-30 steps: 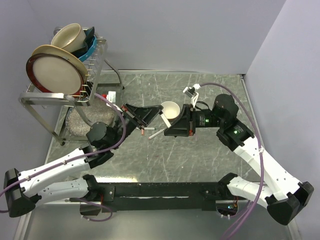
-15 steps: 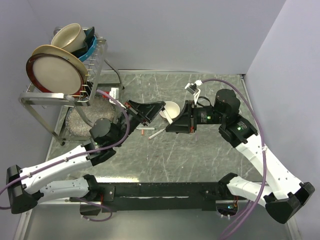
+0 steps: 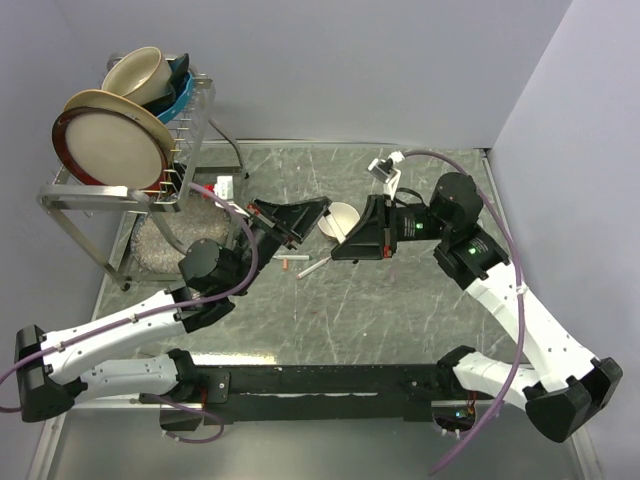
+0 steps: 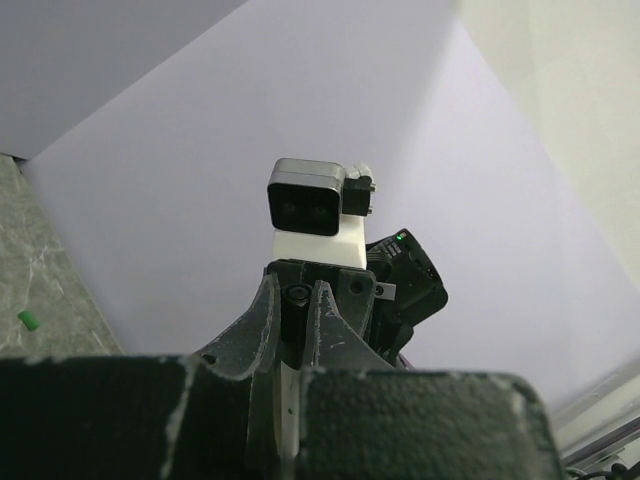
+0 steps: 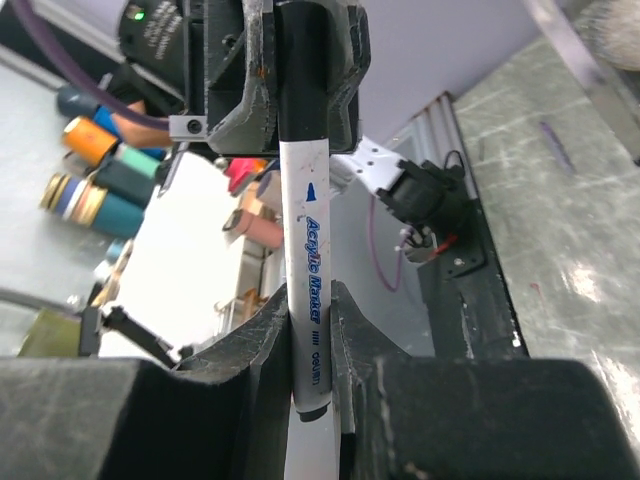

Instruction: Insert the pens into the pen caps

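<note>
- 2 loose pens lie on the table [image 3: 420, 300], near the raised grippers.
- Right gripper [image 5: 305, 330] clamps 1 white pen [image 5: 306, 230] by its barrel.
- Left gripper [image 4: 292, 300] pinches the black cap [image 5: 305, 80], which is on that pen's far end.
- Cream bowl [image 3: 345, 215] sits just behind.

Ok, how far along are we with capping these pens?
Nothing visibly finished yet. In hand: the right gripper holds the black pen, its top end in the black cap clamped by the left gripper; whether it is fully seated is unclear. Remaining: two more pens lie loose on the table beside what looks like the red cap, and the green cap lies alone.
</note>
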Action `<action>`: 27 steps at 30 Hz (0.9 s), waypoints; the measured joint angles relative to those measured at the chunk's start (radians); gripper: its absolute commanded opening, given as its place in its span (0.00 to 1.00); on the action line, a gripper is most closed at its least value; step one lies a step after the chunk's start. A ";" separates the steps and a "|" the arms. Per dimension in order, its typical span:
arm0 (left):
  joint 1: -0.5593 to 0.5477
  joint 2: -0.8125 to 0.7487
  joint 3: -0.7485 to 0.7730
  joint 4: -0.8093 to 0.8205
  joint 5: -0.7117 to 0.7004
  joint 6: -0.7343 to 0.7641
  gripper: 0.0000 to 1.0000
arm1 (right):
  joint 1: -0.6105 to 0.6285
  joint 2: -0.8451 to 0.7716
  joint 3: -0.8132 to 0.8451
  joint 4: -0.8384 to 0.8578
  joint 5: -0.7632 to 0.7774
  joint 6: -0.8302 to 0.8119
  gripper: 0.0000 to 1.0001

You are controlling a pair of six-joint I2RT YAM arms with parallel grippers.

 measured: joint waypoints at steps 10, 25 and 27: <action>-0.027 0.063 0.114 -0.099 0.035 0.069 0.01 | 0.009 -0.024 -0.126 0.243 -0.037 0.006 0.00; -0.049 0.167 0.123 -0.289 0.123 0.107 0.01 | 0.039 -0.197 -0.380 0.106 0.129 -0.019 0.00; -0.048 0.153 0.108 -0.300 0.131 0.106 0.01 | 0.041 -0.216 -0.405 0.106 0.129 -0.021 0.01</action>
